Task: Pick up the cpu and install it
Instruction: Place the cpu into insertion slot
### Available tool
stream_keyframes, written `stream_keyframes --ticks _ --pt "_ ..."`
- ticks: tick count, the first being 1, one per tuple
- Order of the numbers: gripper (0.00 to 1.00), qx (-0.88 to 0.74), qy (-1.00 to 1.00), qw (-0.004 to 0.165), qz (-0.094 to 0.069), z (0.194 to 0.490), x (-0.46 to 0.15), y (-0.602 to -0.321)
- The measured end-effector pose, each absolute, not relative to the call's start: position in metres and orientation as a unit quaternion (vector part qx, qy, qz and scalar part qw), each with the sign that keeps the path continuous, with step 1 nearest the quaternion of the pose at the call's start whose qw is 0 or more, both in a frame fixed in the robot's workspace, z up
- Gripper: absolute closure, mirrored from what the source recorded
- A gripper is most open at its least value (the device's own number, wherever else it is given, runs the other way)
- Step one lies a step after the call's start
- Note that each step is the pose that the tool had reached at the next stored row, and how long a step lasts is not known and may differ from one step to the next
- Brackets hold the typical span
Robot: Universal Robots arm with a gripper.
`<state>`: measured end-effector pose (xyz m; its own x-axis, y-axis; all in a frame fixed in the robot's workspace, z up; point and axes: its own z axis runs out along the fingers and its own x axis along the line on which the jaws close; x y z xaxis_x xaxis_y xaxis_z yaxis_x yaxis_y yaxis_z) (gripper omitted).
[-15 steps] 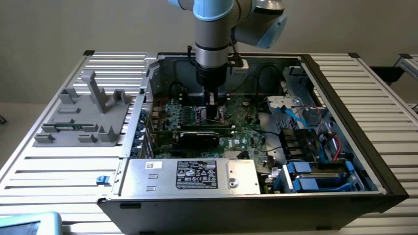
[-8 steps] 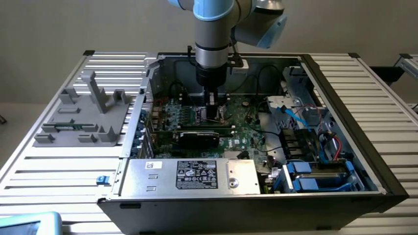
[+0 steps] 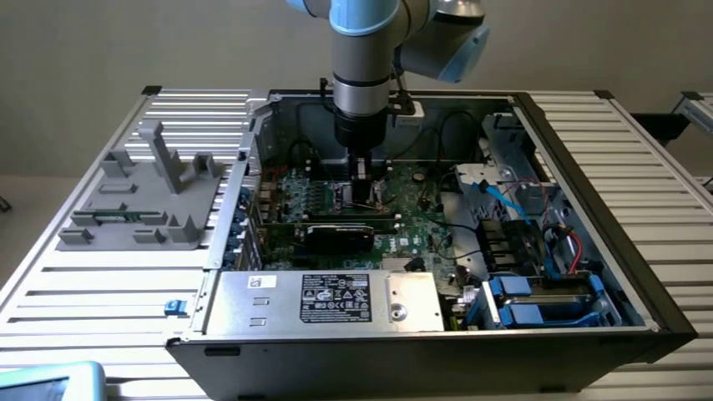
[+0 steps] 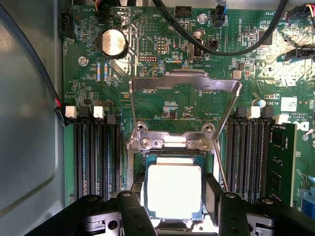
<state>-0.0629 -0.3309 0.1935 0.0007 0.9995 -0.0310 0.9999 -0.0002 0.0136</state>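
Observation:
The cpu (image 4: 173, 191), a small square chip with a bright metal top and a green rim, lies flat between my fingers (image 4: 137, 189) over the dark socket. My gripper (image 4: 174, 199) is shut on the cpu, one finger against each of two opposite sides. The socket's metal load frame (image 4: 184, 81) stands swung open just beyond the chip. In the exterior view my gripper (image 3: 363, 194) reaches straight down onto the middle of the green motherboard (image 3: 422, 224) inside the open computer case.
Memory slots flank the socket, with one stick (image 4: 281, 162) fitted. Black cables (image 4: 216, 46) cross the board above a coin battery (image 4: 114, 43). A grey plastic tray (image 3: 145, 196) stands at the exterior view's left. The power supply (image 3: 323, 299) and blue drive bays (image 3: 523, 302) line the case's near side.

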Motion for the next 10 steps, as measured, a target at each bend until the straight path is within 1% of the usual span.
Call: stream_keyframes --ticks 10 --pt "0.44 0.707 0.707 0.018 -0.004 0.2023 -0.0638 -0.3308"
